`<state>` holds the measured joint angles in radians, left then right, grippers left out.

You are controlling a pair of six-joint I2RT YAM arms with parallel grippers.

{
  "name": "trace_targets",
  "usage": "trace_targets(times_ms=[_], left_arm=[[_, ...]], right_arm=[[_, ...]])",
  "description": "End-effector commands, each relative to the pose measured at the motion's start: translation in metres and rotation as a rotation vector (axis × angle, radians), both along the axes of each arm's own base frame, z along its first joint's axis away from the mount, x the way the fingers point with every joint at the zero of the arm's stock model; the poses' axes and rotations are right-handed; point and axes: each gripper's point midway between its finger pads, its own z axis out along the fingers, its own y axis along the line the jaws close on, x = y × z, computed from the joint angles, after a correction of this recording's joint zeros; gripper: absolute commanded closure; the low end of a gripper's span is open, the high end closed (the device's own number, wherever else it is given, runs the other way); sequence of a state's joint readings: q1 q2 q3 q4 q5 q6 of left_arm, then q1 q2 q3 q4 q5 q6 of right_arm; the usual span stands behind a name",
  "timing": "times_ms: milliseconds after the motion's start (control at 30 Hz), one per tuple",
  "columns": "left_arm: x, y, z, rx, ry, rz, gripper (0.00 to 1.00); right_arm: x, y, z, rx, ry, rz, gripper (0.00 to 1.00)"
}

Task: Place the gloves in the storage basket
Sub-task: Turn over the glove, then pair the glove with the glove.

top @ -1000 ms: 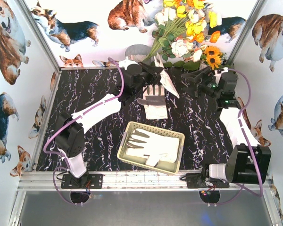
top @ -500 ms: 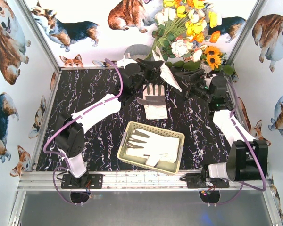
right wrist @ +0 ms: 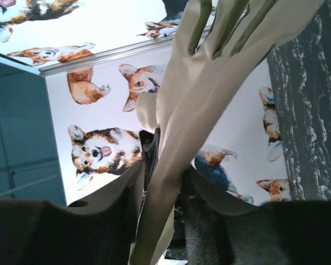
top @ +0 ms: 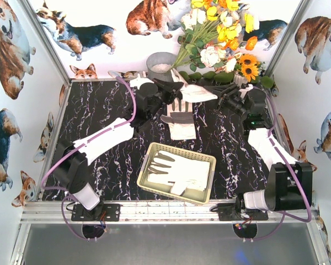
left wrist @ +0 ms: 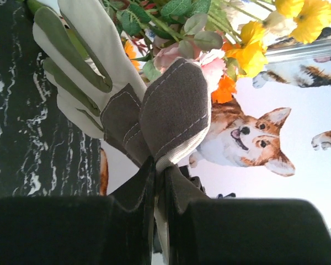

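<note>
Since a second ago: my right arm has swung in leftward to meet the held glove. That glove dangled upright from my left gripper then and now lies drawn out level between both grippers. My left arm has drawn slightly left, uncovering the bucket's mouth.

1. Grey metal bucket [top: 161, 65]: far edge of the marble table [top: 99, 110], just left of the flowers, something pale inside.
2. Left gripper [top: 172, 88]: jaws pinched tight on a grey patch of the held glove. In the wrist view the fabric is squeezed flat between them.
3. Flat glove [top: 181, 120]: one item, lying on the table at far centre, beneath the held glove, apart from the basket.
4. Storage basket [top: 174, 194]: near centre, between my two bases, set slightly askew.
5. Basket gloves [top: 182, 171]: white, lying flat inside the basket; I cannot tell how many.
6. Held glove [top: 194, 91]: off the table, spanning from my left gripper to my right.
7. Right gripper [top: 219, 95]: fingers closed against the pale cloth of the same glove, which runs between them in the wrist view.
8. Flowers [top: 226, 33]: yellow, white and orange, far right corner.
</note>
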<state>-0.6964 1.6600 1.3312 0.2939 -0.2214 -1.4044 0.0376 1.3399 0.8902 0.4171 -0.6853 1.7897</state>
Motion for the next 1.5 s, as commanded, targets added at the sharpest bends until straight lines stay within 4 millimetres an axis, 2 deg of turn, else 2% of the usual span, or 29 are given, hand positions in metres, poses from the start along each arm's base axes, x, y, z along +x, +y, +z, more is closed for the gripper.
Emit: trace_targets(times_ms=[0, 67, 100, 267, 433, 600, 767, 933, 1033, 1100, 1200, 1300, 1467], left_arm=[[-0.015, 0.008, -0.007, 0.067, 0.01, -0.027, 1.0], [-0.018, 0.006, -0.024, 0.103, 0.044, -0.052, 1.0], [-0.018, 0.006, -0.032, 0.121, 0.057, -0.067, 1.0], [-0.014, 0.008, -0.064, 0.218, 0.09, -0.111, 1.0], [0.007, 0.006, -0.093, 0.31, 0.08, -0.152, 1.0], [0.031, 0.004, -0.109, 0.398, 0.035, -0.179, 1.0], [0.055, 0.012, -0.114, 0.472, -0.039, -0.157, 1.0], [0.068, 0.015, -0.126, 0.501, -0.086, -0.163, 1.0], [0.068, 0.014, -0.146, 0.499, -0.08, -0.173, 1.0], [0.067, 0.015, -0.167, 0.517, -0.044, -0.184, 1.0], [0.062, 0.017, -0.197, 0.528, 0.013, -0.196, 1.0], [0.056, 0.016, -0.222, 0.531, 0.055, -0.226, 1.0], [0.047, 0.013, -0.243, 0.543, 0.115, -0.274, 1.0]], right_arm=[[-0.003, 0.006, 0.006, -0.109, -0.089, 0.041, 0.76], [-0.004, 0.008, -0.005, -0.189, -0.096, 0.061, 0.95], [-0.004, 0.008, -0.012, -0.229, -0.096, 0.069, 1.0], [-0.002, 0.006, -0.041, -0.471, -0.17, 0.111, 1.0], [0.011, 0.007, -0.057, -0.589, -0.261, 0.126, 1.0], [0.031, 0.014, -0.071, -0.68, -0.341, 0.143, 1.0], [0.053, 0.026, -0.082, -0.746, -0.403, 0.149, 1.0], [0.071, 0.04, -0.093, -0.81, -0.465, 0.167, 1.0], [0.077, 0.043, -0.113, -0.867, -0.459, 0.179, 1.0], [0.078, 0.044, -0.132, -0.893, -0.449, 0.205, 1.0], [0.074, 0.044, -0.161, -0.92, -0.401, 0.262, 1.0], [0.068, 0.043, -0.179, -0.933, -0.369, 0.303, 1.0], [0.055, 0.041, -0.202, -0.949, -0.31, 0.365, 1.0]])
